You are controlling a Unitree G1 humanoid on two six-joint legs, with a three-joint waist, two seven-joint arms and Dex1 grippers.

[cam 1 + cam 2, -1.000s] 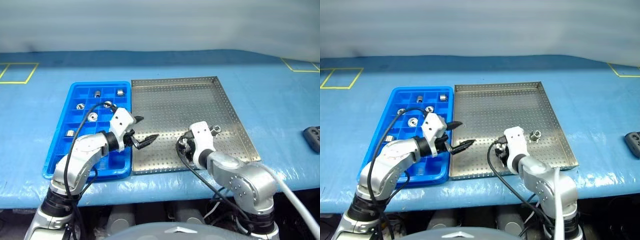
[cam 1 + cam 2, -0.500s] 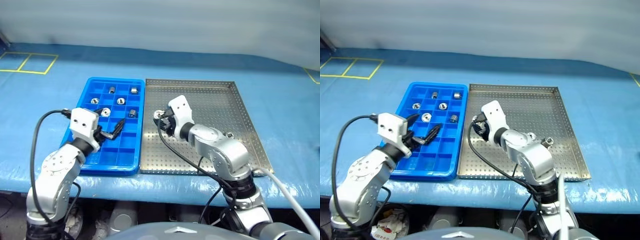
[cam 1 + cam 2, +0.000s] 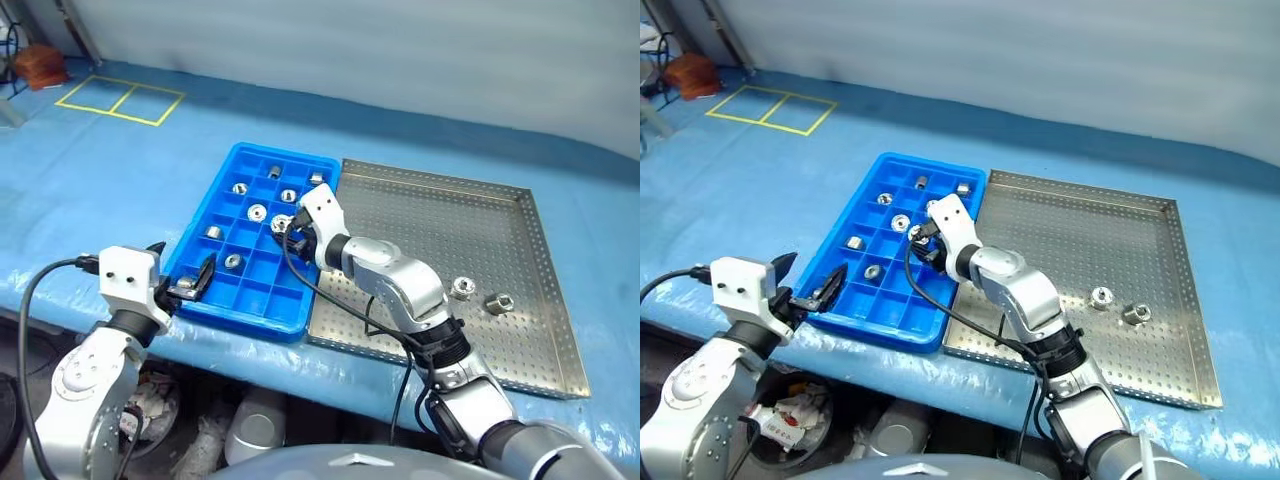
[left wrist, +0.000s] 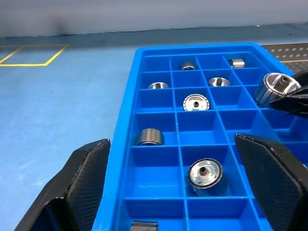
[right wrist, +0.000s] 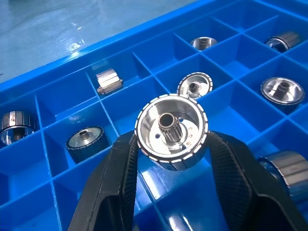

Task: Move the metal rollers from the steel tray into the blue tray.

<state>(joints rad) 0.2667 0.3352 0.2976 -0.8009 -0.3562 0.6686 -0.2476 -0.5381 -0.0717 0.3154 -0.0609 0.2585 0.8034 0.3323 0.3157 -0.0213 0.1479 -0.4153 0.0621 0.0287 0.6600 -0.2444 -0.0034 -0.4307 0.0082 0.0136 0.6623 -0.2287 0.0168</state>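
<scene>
Around the trays: bare blue table cover (image 3: 120, 180), slightly wrinkled and shiny, with yellow tape squares (image 3: 120, 100) marked at the far left corner. Behind the table, a pale grey wall (image 3: 400, 50). At the far left edge, a small brown object (image 3: 40, 62), too small to identify. Nothing between the two trays; side by side, rims almost touching.

Blue tray (image 3: 200, 262) on the left, divided in small square compartments. Several metal rollers (image 4: 205, 173) inside already, one per compartment, mostly in the far and middle rows; many near compartments empty. Some lying on the side, some upright with the centre hole up.

Steel tray (image 3: 530, 210) on the right, perforated floor, low rim. Two rollers left (image 3: 462, 288) on it near the right side, close to each other but not touching.

Right gripper (image 5: 172, 144) over the right column of the blue tray, clamped on one roller held (image 5: 172, 130) by its ribbed rim, hole facing the wrist camera, above a compartment and not resting in it.

Left gripper (image 3: 808, 285) at the near left corner of the blue tray, fingers (image 4: 79, 183) wide apart, holding nothing.
</scene>
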